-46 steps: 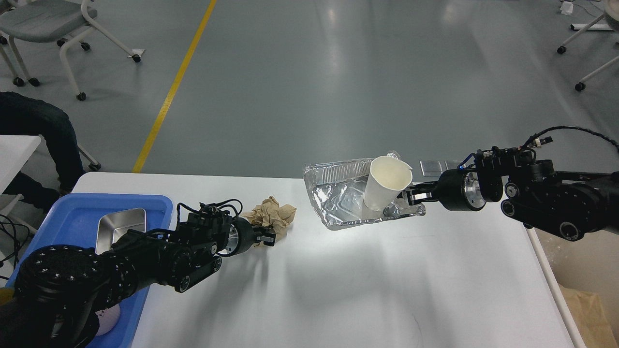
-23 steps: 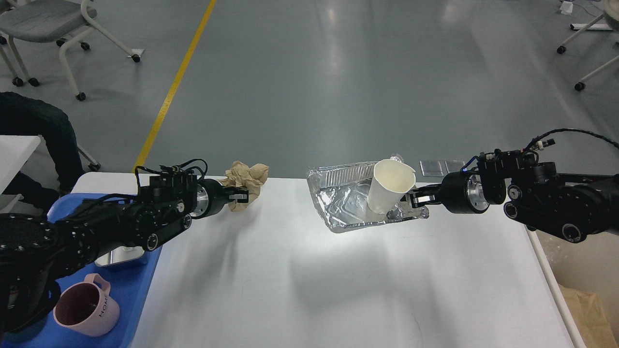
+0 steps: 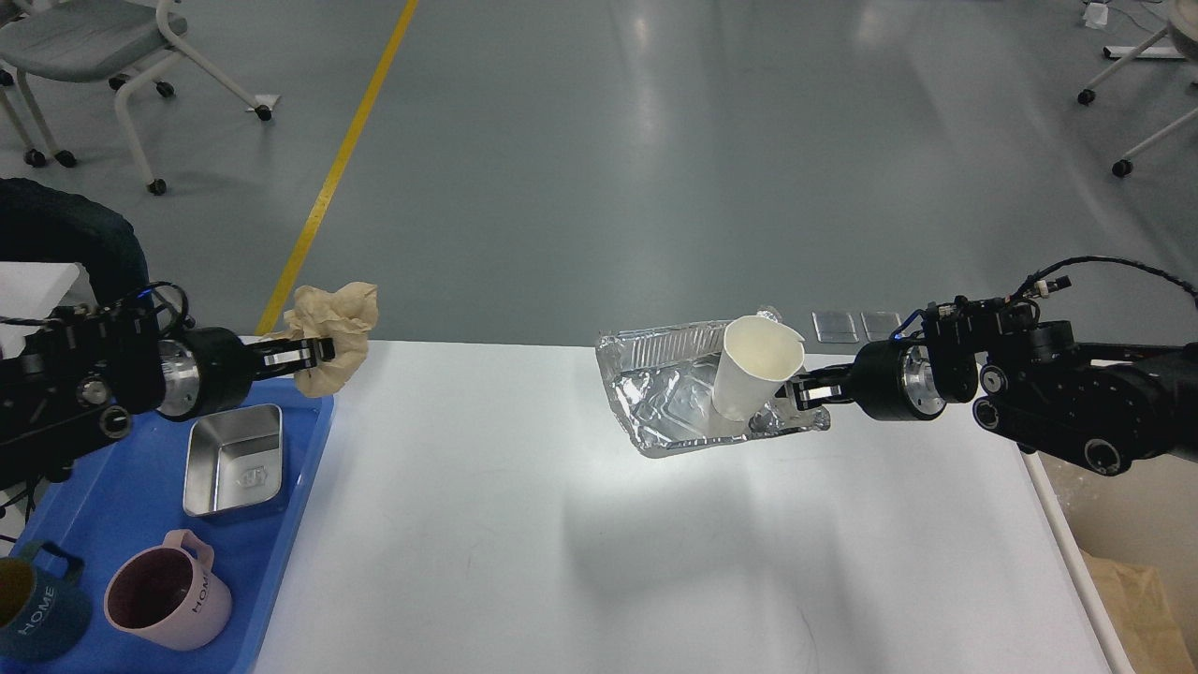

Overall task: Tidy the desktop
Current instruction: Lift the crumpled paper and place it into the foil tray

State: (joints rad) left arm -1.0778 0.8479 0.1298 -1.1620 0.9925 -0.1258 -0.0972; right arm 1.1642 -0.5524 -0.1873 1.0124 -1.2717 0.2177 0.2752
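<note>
The white desktop (image 3: 580, 552) fills the lower middle of the head view. My left gripper (image 3: 316, 354) is shut on a crumpled brown paper ball (image 3: 332, 332) and holds it in the air over the table's far left corner, above the blue tray's far edge. My right gripper (image 3: 796, 391) is shut on the right rim of a crumpled foil tray (image 3: 664, 393) and holds it tilted above the table's far right part. A white paper cup (image 3: 758, 374) leans inside the foil tray.
A blue plastic tray (image 3: 271, 571) at the left holds a steel container (image 3: 234, 459), a pink mug (image 3: 168, 599) and a dark blue mug (image 3: 33, 618). A brown paper bag (image 3: 1137, 608) stands off the table's right edge. Chairs stand on the floor beyond.
My left gripper has lifted the paper ball off the table and carried it left to the tray's far edge. My right gripper has held the foil tray and cup in place.
</note>
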